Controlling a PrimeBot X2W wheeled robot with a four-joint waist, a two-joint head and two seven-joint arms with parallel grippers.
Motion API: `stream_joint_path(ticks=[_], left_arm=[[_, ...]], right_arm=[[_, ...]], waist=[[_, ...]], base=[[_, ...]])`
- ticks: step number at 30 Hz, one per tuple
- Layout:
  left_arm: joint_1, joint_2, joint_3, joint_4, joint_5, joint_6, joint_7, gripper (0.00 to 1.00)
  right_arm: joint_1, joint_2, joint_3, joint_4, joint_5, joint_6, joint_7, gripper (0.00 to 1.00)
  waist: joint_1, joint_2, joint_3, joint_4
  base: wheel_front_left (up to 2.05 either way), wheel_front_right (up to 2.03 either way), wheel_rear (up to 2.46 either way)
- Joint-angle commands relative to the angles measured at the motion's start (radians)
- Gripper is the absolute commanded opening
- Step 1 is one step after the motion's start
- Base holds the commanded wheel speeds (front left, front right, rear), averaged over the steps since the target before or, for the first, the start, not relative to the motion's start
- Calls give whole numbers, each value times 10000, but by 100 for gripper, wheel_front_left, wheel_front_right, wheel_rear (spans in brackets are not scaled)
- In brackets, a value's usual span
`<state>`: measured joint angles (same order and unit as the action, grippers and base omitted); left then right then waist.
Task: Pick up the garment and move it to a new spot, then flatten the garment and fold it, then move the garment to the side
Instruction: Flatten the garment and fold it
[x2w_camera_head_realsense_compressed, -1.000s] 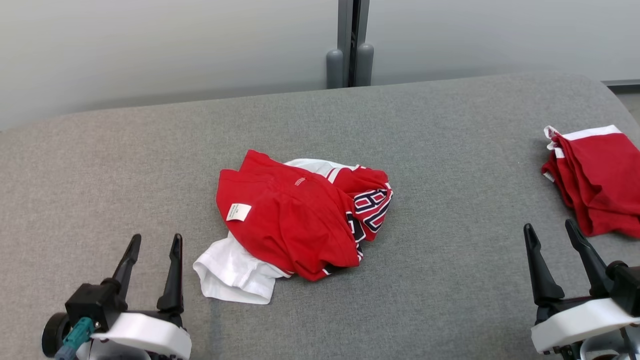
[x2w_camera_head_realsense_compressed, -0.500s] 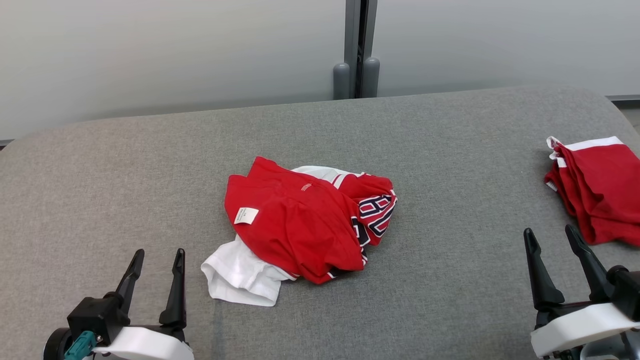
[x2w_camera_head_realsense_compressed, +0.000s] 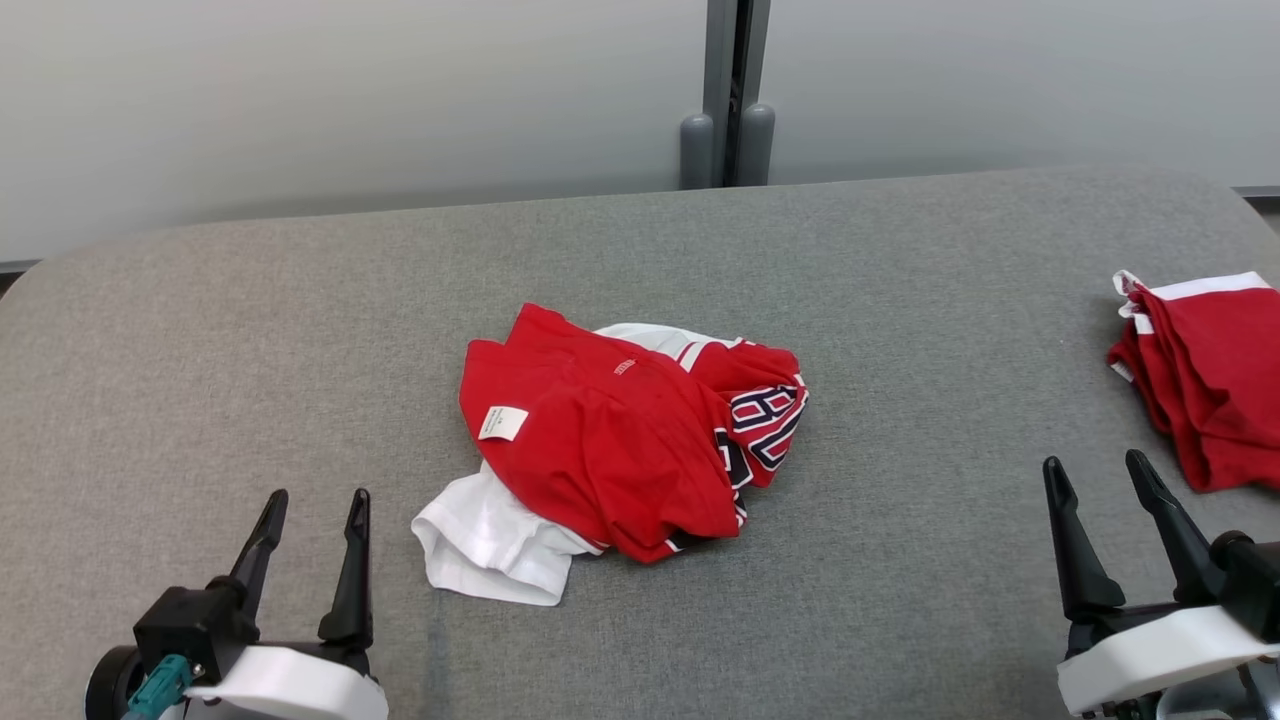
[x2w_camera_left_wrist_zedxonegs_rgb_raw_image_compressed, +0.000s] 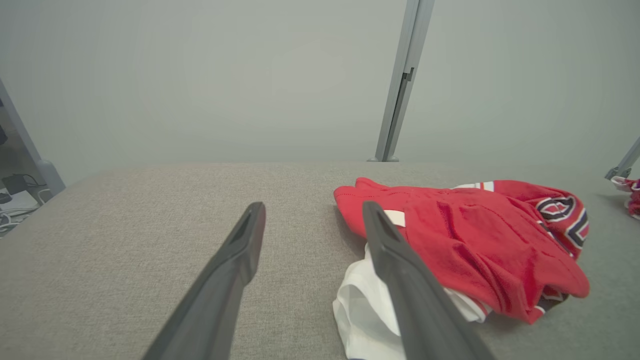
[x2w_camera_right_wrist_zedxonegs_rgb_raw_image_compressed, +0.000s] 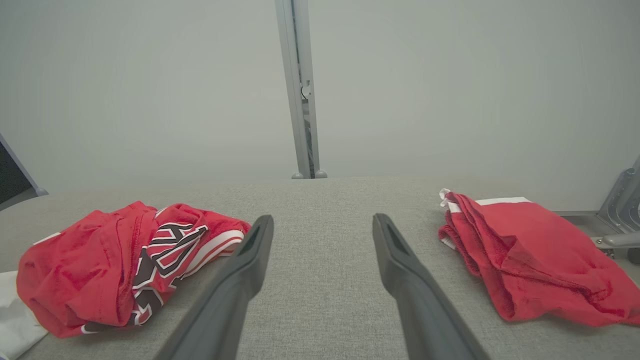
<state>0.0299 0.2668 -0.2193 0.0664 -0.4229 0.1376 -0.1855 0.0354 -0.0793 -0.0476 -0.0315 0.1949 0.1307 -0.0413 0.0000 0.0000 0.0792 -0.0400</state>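
- The left gripper (x2w_camera_head_realsense_compressed: 318, 497) hovers over the near left part of the desk (x2w_camera_head_realsense_compressed: 900, 300), its two dark fingers spread wide and pointing toward the far edge. It holds nothing and touches nothing.
- In the left wrist view, the crumpled garment lies just beyond and to the right of this gripper's right finger, apart from it.
- The right gripper (x2w_camera_head_realsense_compressed: 1092, 462) hangs over the near right part of the desk, jaws equally wide, empty and clear of any cloth.
- The garment (x2w_camera_head_realsense_compressed: 600, 440), a red shirt, sits bunched in a heap near the middle of the desk, between the two grippers and a little farther in.
- A white label (x2w_camera_head_realsense_compressed: 503, 422) shows on its left side, and dark blue-and-white lettering (x2w_camera_head_realsense_compressed: 765, 420) shows on its right folds.
- A white part of the cloth (x2w_camera_head_realsense_compressed: 490, 545) spills out from under the red toward the near edge.
- A second red garment (x2w_camera_head_realsense_compressed: 1215, 380) with a white band lies loosely folded at the right edge of the desk, just beyond the right gripper and well apart from the heap.
- The desk has a grey woven fabric cover and rounded far corners.
- Behind the far edge stands a pale, plain wall of panels (x2w_camera_head_realsense_compressed: 350, 90), split by an upright grey post (x2w_camera_head_realsense_compressed: 735, 90) with two rounded feet at its base.
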Motion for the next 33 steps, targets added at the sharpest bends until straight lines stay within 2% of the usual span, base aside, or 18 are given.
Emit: stream_joint_path(ticks=[1,9,23,27,33], left_arm=[[-279,57,-9,-56,-39,-7,-44,100],[-728,23,-120,-92,84,-45,-101,100],[-1942,-601,-440,588,22,-444,-605,100],[-2167,-808,-484,861,114,-549,-721,100],[-2291,-1021,-477,1082,223,-655,-784,100]], right_arm=[[-75,-60,57,-2,83,0,-53,100],[-806,-324,809,100,275,2,88,100],[-3488,-1606,4648,1310,1221,2,742,100],[-4192,-1893,5381,2102,1570,0,888,100],[-4615,-2097,5891,2856,1975,2,1052,100]], waist=[[0,0,94,94],[0,0,667,573],[0,0,1910,2114],[0,0,2027,2435],[0,0,2097,2647]], base=[[0,0,0],[0,0,0],[0,0,0],[0,0,0],[0,0,0]])
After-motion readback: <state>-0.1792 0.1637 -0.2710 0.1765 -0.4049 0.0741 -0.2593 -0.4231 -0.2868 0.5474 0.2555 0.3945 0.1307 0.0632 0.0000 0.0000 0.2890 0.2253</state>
